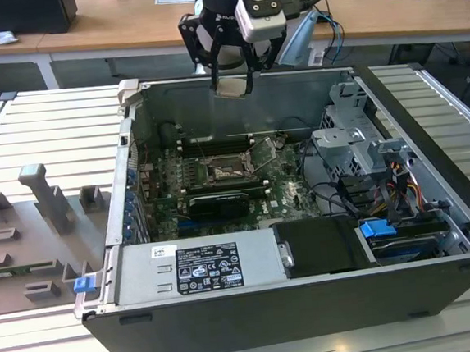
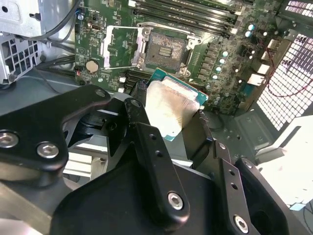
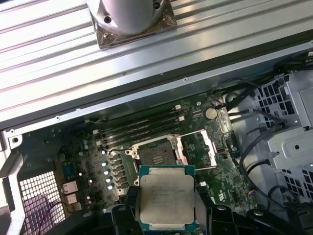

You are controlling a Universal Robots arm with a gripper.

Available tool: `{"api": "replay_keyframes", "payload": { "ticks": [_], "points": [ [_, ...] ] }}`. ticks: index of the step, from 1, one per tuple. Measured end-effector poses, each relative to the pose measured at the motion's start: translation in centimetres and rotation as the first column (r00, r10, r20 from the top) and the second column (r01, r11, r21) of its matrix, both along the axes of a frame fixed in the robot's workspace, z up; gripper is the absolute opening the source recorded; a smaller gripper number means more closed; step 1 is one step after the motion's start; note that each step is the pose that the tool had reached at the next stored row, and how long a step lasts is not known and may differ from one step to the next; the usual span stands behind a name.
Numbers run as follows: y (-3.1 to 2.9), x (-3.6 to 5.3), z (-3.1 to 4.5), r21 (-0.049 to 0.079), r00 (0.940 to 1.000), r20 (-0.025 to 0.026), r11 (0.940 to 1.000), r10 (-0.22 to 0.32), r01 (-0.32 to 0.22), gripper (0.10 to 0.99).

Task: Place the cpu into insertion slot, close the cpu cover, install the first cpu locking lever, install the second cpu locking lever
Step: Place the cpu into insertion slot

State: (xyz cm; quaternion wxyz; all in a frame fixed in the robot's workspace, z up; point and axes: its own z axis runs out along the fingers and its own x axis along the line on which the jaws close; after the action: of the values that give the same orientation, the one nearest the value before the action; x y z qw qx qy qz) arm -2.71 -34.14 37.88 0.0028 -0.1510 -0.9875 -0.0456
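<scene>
The cpu (image 3: 166,201), a silver-grey square chip, is clamped in our black hand (image 1: 233,85); we judge it must enter the dark insertion slot (image 3: 157,152) level.

One computer case (image 1: 256,322) on one counter (image 1: 41,119). One end effector (image 1: 233,84), one cpu (image 3: 166,203). On the board: one insertion slot (image 3: 157,152), one cpu cover (image 3: 199,149), two banks of long memory slots (image 3: 139,126) and one coin cell (image 3: 211,113). One black vented card (image 1: 218,204), one labelled power supply (image 1: 202,269) and two blue plastic tabs (image 1: 83,283).
</scene>
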Motion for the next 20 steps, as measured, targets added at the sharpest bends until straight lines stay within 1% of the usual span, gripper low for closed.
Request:
{"api": "replay_keyframes", "payload": {
  "ticks": [20],
  "points": [
    [0.0, 0.0, 0.0, 0.0, 0.998, -0.0001, 0.998, -0.063, 0.063, 0.537]
  ]
}}
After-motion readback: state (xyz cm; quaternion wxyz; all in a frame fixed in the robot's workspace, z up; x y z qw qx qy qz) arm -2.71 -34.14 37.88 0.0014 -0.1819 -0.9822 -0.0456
